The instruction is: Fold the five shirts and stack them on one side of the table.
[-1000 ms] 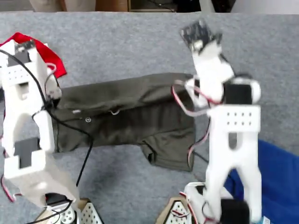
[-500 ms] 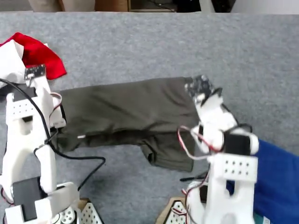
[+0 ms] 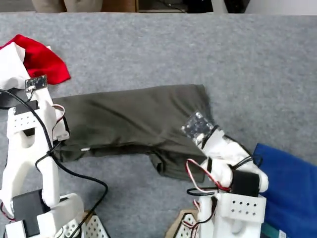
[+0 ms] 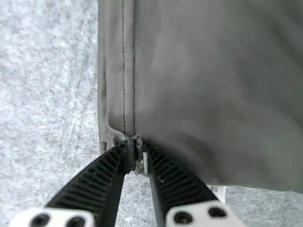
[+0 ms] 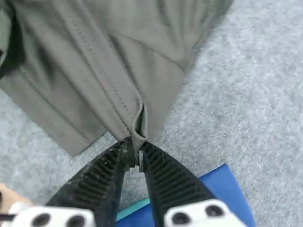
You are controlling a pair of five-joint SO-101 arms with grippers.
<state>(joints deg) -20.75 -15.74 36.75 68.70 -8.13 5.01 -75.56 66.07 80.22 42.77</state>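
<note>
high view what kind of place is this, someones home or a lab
Likely a robotics test bench rather than a home: a grey felt-covered table, two white robot arms at its near edge, and an olive shirt laid out between them.

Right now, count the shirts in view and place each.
4: olive shirt mid-table; red shirt and white shirt far left; blue shirt near right. A fifth may be hidden.
</note>
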